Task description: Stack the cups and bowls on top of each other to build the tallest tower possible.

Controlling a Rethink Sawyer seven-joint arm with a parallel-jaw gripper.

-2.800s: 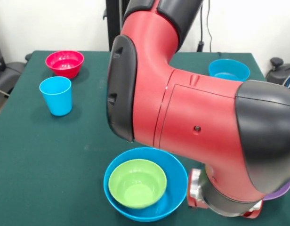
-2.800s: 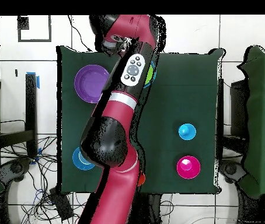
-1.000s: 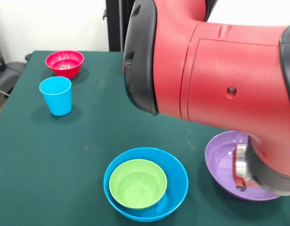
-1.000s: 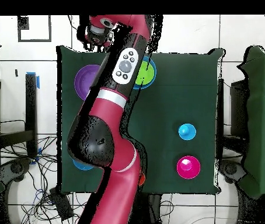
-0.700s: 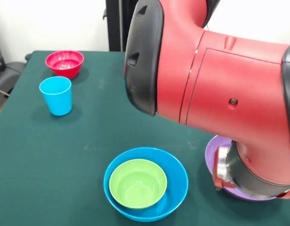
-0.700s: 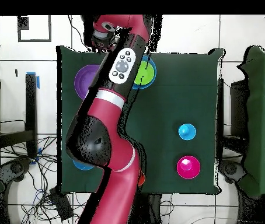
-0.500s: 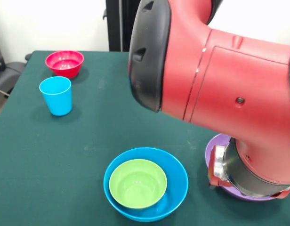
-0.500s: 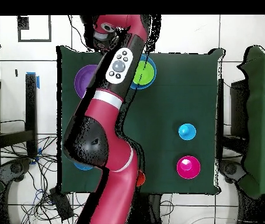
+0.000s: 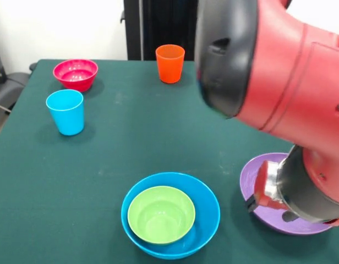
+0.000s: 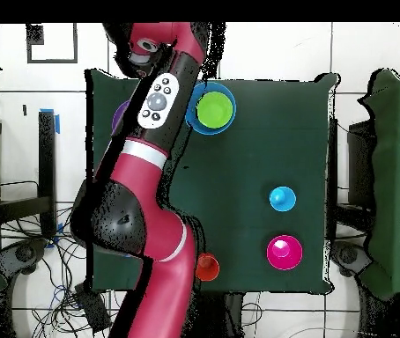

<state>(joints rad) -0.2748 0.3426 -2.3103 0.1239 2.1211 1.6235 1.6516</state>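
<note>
Right now the arm's gripper sits low over the purple bowl; I cannot tell its grip. A bump could slide the bowl away.

The front camera sits low and close, facing across the green cloth table. The overhead camera looks straight down from higher. Both share the lime-green plastic bowl, at 6 o'clock in front, 12 o'clock overhead.

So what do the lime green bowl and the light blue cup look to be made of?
The lime green bowl looks like glossy moulded plastic: soft light reflections show on its smooth inner wall. The light blue cup seems to be the same kind of plastic, thin-walled and evenly coloured, with a faint sheen.
</note>
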